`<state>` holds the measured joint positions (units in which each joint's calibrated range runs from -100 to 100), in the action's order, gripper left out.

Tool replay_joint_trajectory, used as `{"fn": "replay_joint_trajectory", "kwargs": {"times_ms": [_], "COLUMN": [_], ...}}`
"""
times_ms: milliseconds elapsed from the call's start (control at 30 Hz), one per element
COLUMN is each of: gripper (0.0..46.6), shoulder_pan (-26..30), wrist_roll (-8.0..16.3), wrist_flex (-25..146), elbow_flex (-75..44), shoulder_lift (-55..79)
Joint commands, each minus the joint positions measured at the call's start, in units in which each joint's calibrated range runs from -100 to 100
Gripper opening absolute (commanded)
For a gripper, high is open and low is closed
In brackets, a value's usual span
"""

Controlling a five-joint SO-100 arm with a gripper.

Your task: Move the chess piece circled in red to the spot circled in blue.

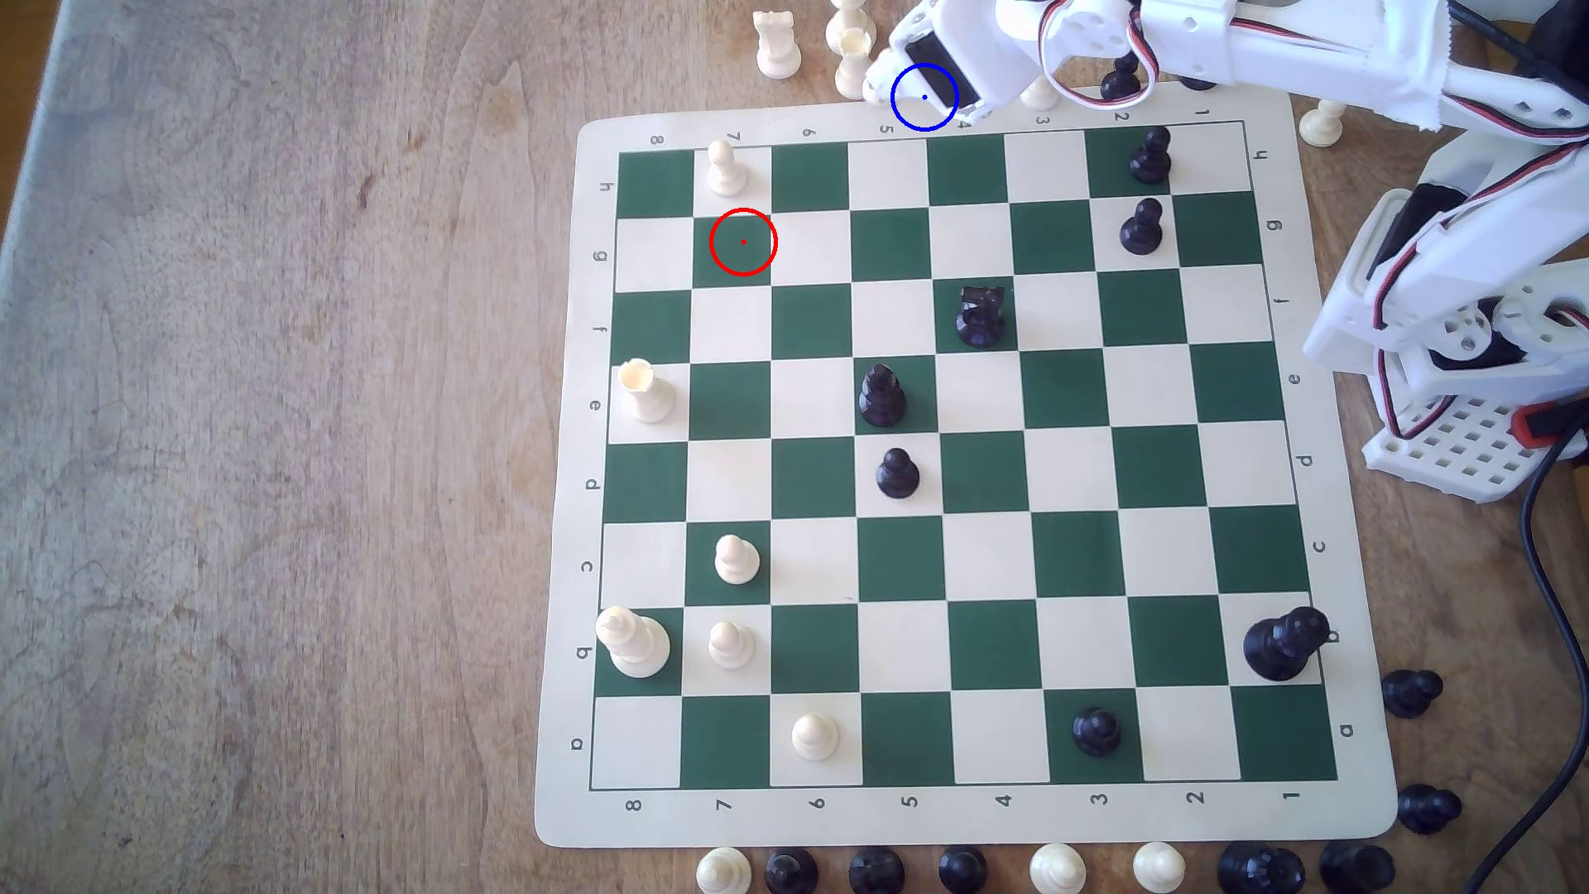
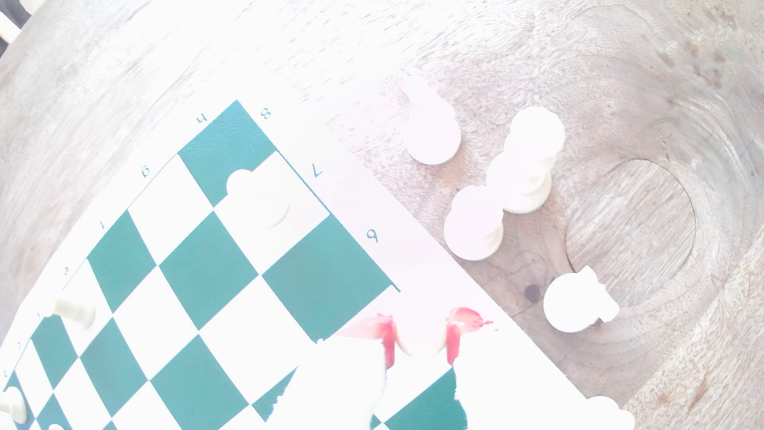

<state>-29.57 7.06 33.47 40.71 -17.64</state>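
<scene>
Clamped on the chess piece (image 2: 421,345), gripper (image 2: 421,343) over the board's (image 1: 946,817) twelve o'clock edge, at the spot (image 1: 911,116). Lower gently, keep upright (cream pieces (image 1: 851,52) crowd eleven o'clock), then release.

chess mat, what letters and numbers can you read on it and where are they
"8 7 6 5 4 3 2 1": near border of the mat, exterior view.
"8 7 6 5 4 3 2 1": far border, upside down; the "4" is partly hidden by the blue ring.
"a b c d e f g h": exterior view's left border, turned sideways.
"a" to "h": right border; "b" is partly hidden by a black piece.
Wrist view: "8", "7", "6" readable on the border; others too washed out.
</scene>
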Motion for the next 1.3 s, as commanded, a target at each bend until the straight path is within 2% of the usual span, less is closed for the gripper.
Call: {"fn": "replay_joint_trajectory", "kwargs": {"times_ms": [0,333,1267], "gripper": [3.3,3.3,3.3], "shoulder_pan": [-1.4,-4.8,-4.5], "wrist_roll": [-0.6,-1.9,-3.0], "wrist_flex": [-2.7,-10.4,-15.8], "elbow_flex": [0.8,4.8,5.9], "shoulder_lift": [-3.5,2.4,10.0]}}
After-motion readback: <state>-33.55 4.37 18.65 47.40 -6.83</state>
